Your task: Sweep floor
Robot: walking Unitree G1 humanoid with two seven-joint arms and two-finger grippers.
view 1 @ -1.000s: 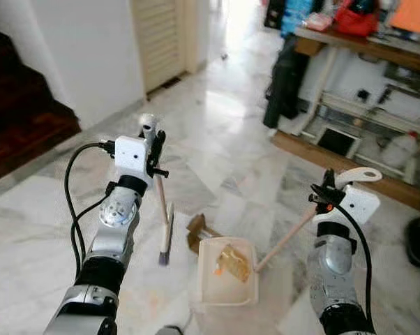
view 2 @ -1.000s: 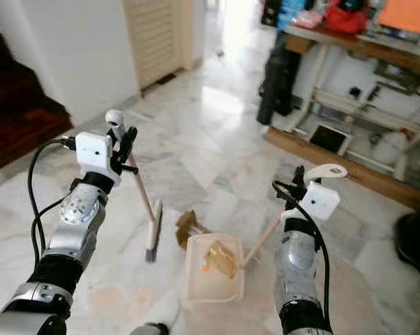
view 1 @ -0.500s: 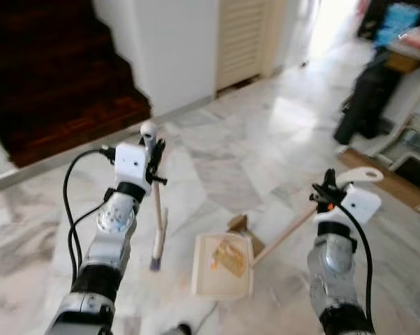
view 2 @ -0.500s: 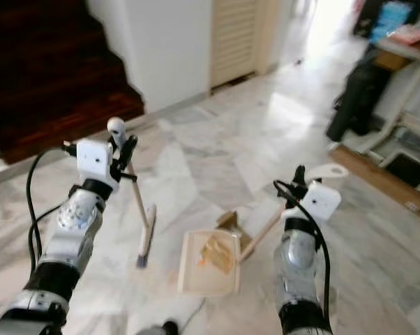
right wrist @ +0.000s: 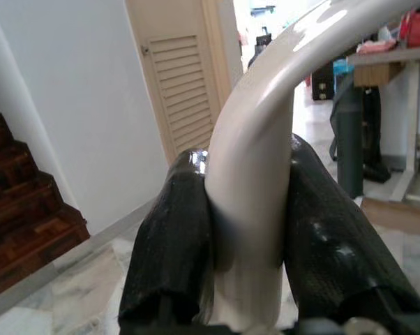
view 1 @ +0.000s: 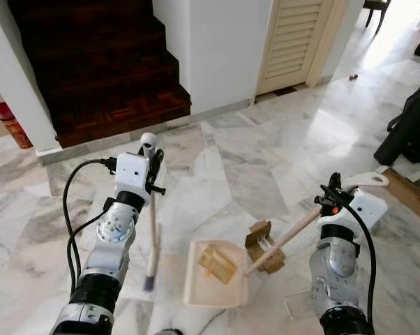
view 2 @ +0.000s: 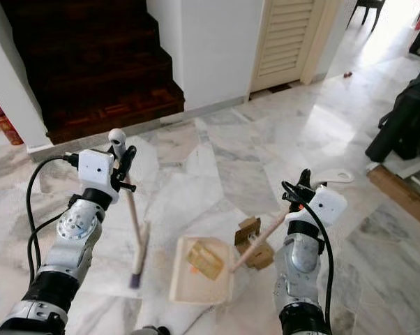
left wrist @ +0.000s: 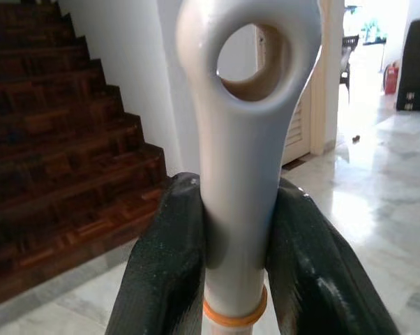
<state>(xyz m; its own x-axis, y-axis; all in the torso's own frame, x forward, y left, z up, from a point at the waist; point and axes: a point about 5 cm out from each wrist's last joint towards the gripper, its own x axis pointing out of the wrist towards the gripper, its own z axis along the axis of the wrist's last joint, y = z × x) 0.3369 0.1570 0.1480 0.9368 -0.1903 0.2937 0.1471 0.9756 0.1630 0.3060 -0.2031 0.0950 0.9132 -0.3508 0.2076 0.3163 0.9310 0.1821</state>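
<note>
My left gripper [left wrist: 234, 265] is clenched on the grey top of the broom [view 1: 153, 241], which hangs nearly upright with its bristles low over the marble floor [view 1: 238, 174] at about 9 o'clock from the dustpan [view 1: 213, 283]. My right gripper [right wrist: 248, 230] is clenched on the curved white end of the dustpan's long handle, which slants down to the pan between my arms.

One yellowish scrap [view 1: 215, 264] already lies in the pan. One brown piece of cardboard [view 1: 264, 244] sits on the floor at the pan's 2 o'clock, just beside the handle, so I judge that it is what is left to collect.

To do this well, I should set the pan's open lip flat on the floor facing the cardboard, carry the broom round to its far side, and draw short, low strokes toward the lip, keeping the pan level so the scrap inside does not slide out.

Count: one broom, one dustpan, two pieces of litter.
</note>
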